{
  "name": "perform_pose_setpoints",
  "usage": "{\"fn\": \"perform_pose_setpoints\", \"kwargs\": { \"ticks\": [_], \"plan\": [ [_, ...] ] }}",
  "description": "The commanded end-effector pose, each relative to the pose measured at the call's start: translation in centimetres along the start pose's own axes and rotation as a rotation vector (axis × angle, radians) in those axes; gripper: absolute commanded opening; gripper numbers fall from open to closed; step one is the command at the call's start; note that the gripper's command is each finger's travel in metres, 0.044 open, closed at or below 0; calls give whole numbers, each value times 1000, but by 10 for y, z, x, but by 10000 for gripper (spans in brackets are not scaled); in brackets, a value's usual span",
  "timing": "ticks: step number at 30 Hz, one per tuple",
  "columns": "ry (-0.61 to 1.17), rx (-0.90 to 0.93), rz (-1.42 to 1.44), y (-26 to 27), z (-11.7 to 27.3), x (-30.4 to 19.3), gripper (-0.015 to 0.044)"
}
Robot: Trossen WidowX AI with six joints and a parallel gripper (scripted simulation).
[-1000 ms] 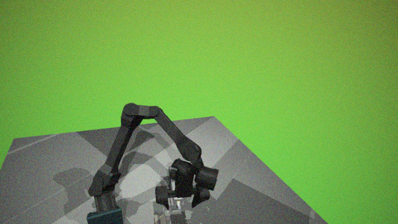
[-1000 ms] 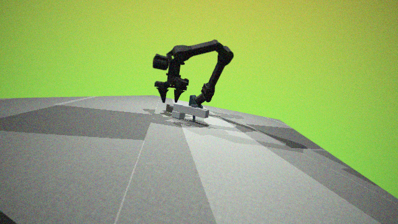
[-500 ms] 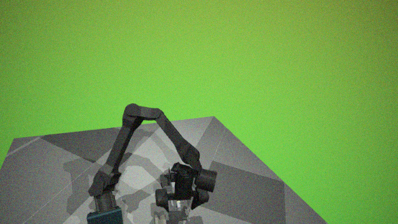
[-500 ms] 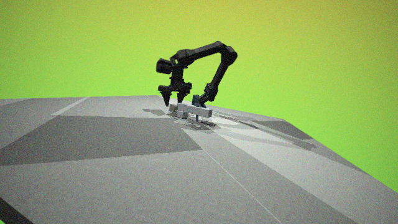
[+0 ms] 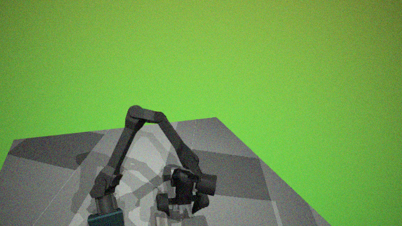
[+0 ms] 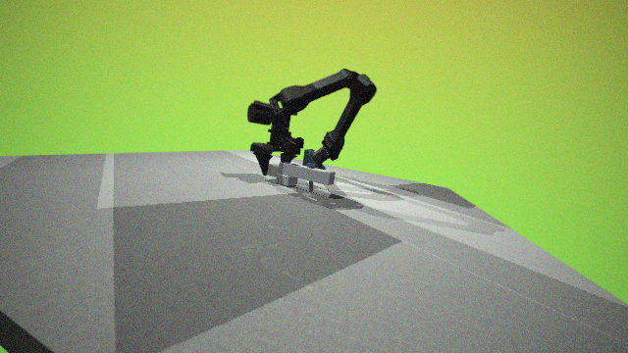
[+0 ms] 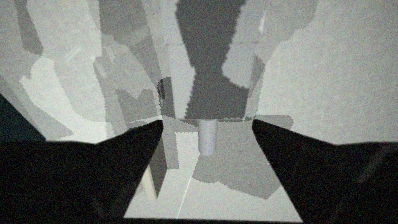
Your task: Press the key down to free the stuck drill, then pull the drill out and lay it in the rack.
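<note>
A grey tabletop [image 6: 206, 255], patched with lighter and darker bands of shadow, is carrying a pale, long block [image 6: 306, 174] near its far edge. The arm's teal base [image 5: 105, 218] is sitting on the tabletop just behind that block.

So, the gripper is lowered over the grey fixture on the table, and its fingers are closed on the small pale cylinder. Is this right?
Not quite. The gripper is lowered over the grey fixture, but its fingers are open and hold nothing. The wrist view shows the small pale cylinder standing free in the gap between them, touched by neither.
</note>
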State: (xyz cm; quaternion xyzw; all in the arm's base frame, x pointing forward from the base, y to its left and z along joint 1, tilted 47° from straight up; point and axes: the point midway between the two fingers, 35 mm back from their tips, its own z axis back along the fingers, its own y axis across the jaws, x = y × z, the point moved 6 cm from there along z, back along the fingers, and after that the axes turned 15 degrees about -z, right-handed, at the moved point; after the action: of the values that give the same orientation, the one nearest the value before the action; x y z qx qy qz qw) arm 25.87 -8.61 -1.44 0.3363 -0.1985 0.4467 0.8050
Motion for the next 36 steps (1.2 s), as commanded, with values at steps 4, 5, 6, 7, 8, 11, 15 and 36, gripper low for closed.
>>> {"fn": "perform_pose_setpoints", "kwargs": {
  "ticks": [4,5,6,7,8,11,15,36],
  "plan": [
    [0,1,0,1,-3,1,387],
    [0,1,0,1,-3,1,361],
    [0,1,0,1,-3,1,335],
    [0,1,0,1,-3,1,309],
    [0,1,0,1,-3,1,282],
    [0,1,0,1,-3,1,204],
    [0,1,0,1,-3,1,99],
    [-3,0,-4,-4,-3,-14,0]
  ]
}}
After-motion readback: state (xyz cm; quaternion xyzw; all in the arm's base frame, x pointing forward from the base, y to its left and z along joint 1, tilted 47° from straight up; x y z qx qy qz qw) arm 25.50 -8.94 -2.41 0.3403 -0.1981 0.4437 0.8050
